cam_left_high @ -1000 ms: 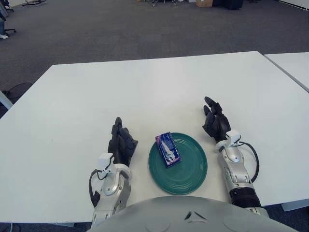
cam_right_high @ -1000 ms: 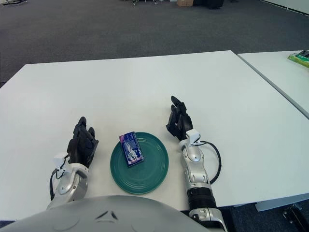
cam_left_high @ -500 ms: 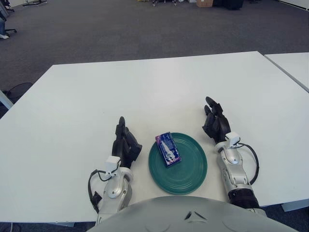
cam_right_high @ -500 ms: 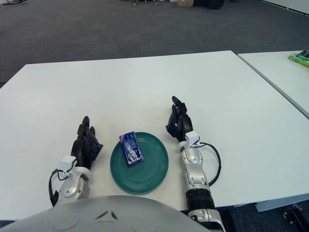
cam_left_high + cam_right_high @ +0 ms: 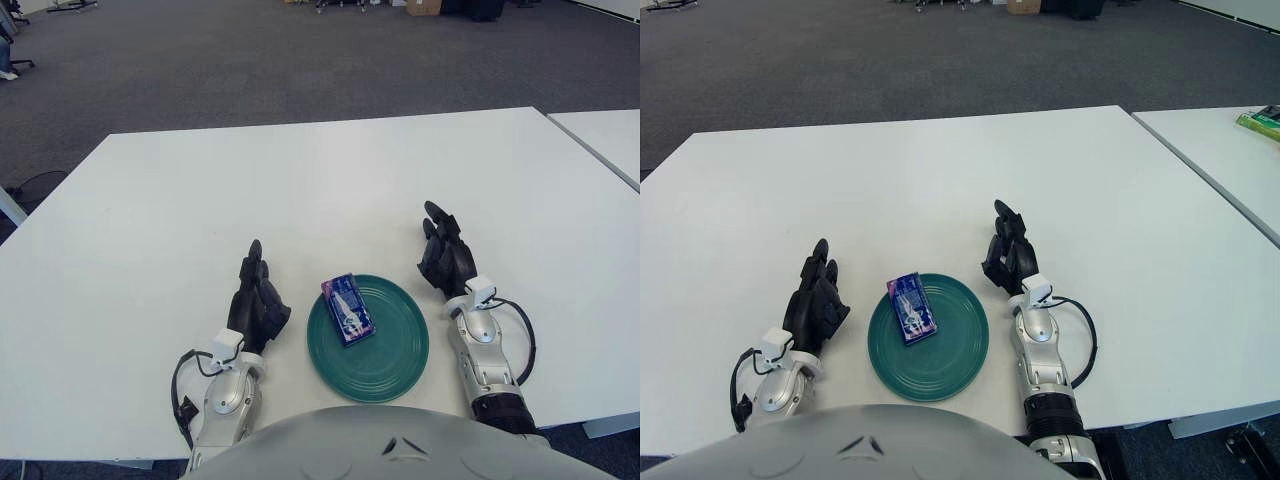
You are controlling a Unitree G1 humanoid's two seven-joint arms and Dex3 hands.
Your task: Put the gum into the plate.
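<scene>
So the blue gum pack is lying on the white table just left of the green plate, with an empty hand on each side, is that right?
Not quite. The gum pack lies in the green plate, on its left part, not on the table; the left eye view shows it. The left hand and right hand do flank the plate, empty.

a: where do the two views look from?
b: from the robot's head, forward and down on the white table (image 5: 300,180), quite close.
a: what do they share?
b: nearly all. the right eye view also catches more of the neighbour table (image 5: 1230,150).
</scene>
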